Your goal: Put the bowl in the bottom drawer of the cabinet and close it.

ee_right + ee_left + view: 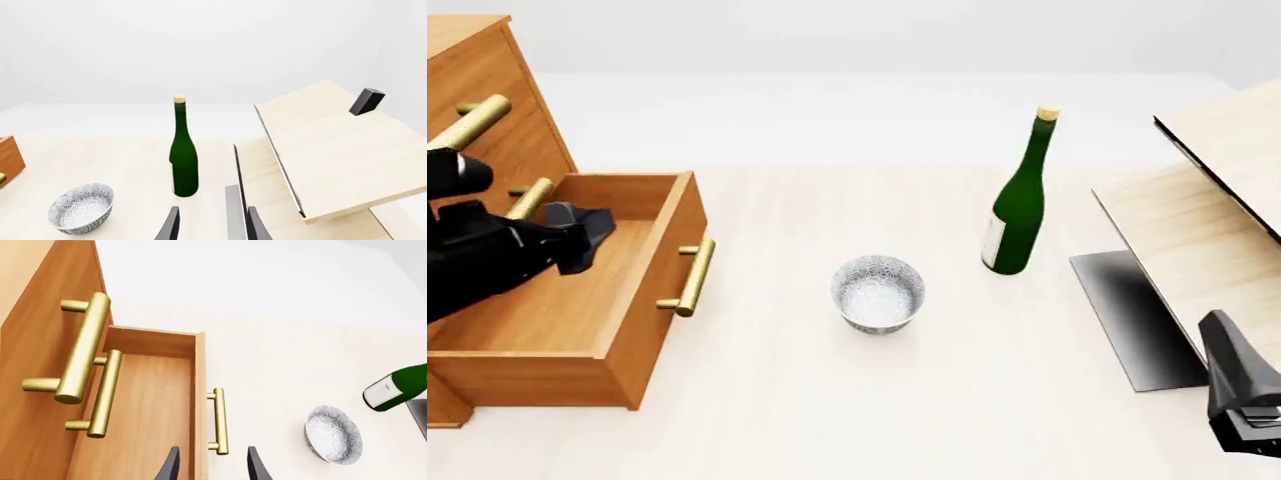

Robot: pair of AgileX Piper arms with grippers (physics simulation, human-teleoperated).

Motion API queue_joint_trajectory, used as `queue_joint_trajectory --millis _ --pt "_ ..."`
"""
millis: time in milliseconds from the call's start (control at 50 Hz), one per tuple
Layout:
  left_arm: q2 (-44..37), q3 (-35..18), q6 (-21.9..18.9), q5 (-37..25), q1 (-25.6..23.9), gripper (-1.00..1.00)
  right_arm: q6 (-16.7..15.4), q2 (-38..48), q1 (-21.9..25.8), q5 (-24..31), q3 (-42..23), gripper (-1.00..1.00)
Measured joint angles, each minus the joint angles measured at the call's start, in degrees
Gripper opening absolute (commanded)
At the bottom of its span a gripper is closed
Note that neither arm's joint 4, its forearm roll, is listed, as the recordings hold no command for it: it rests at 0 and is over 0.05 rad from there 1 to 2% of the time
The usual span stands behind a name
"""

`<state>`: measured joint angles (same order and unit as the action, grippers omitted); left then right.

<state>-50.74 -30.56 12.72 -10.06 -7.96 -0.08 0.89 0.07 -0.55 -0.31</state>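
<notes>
On the table point(827, 420), just beside the pulled-out bottom drawer point(587, 290), the bowl point(878, 292) stands upright and empty, apart from the drawer's brass handle point(691, 278) and with nothing holding it. Beyond the bowl, on the side away from the drawer, a green bottle point(1018, 200) stands upright, and further that way lie pale wooden boards point(1201, 230). The drawer belongs to the cabinet point(487, 110), whose two upper drawers look shut. The left gripper point(212, 465) hangs over the open drawer near its handle, fingers apart and empty, so the bowl lies off to its side, across the drawer front. The right gripper point(212, 225), also parted and empty, sits well apart from the bowl, past the bottle. I judge the left arm the nearer one for the pickup.
</notes>
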Motion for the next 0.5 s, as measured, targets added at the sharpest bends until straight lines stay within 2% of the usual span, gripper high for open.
queue_joint_trajectory --millis 260,500 --pt "-7.0 3.0 2.8 5.3 2.1 1.00 0.0 0.0 0.0 0.0 0.0 1.00" --pt "-10.6 3.8 4.1 7.7 1.9 1.00 0.0 0.0 0.0 0.0 0.0 1.00"
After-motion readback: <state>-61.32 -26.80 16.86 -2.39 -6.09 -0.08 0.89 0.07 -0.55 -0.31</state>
